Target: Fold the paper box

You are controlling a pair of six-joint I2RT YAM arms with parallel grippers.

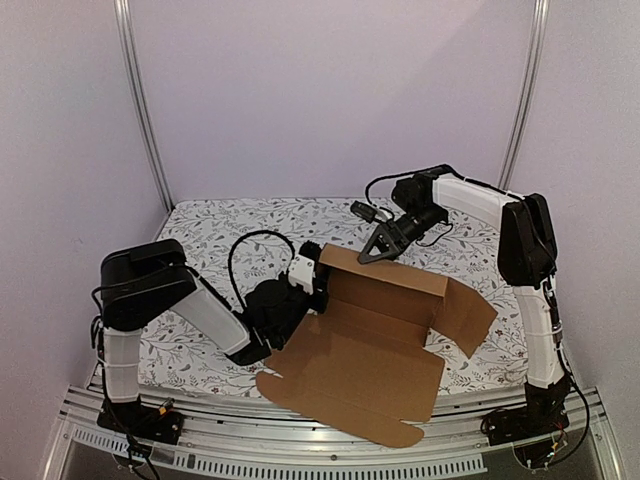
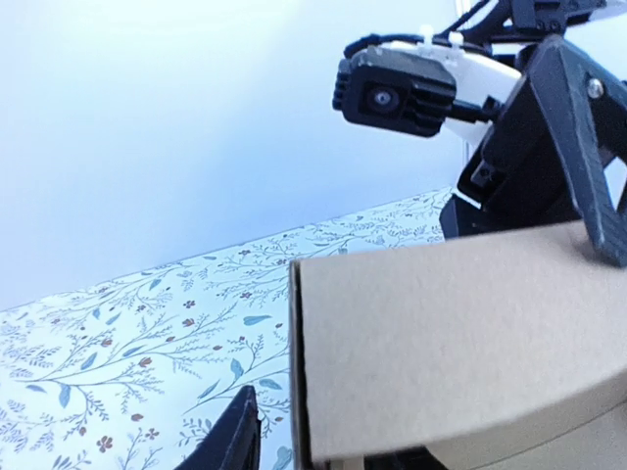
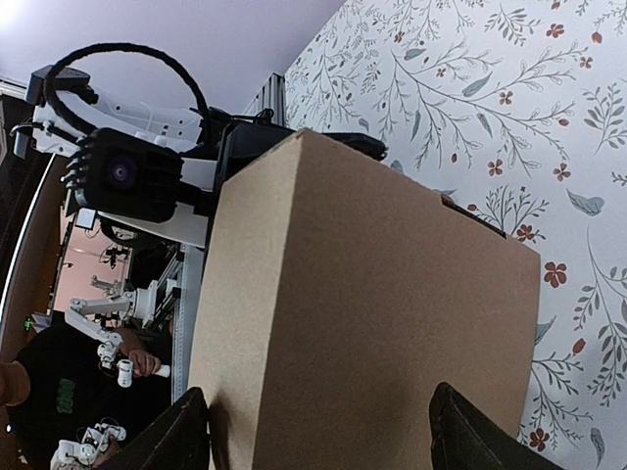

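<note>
Currently, left arm (image 1: 205, 305) low, left tool (image 1: 312, 285) at paper box (image 1: 370, 340) flap, closure unclear; right arm (image 1: 525, 250) arched, right tool (image 1: 372, 252) apart

A table (image 1: 215, 228) covered in a floral cloth carried the paper box (image 1: 365, 355), which lay opened out near its front edge, back wall raised.

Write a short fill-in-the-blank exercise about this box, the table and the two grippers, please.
1. The paper box is made of plain ____ cardboard.
2. The tablecloth under it has a ____ pattern.
3. The right gripper has its jaws ____ across a raised panel of the box.
4. In the top view, the left gripper meets the box at its ____ side.
Missing words: brown; floral; open; left.
</note>
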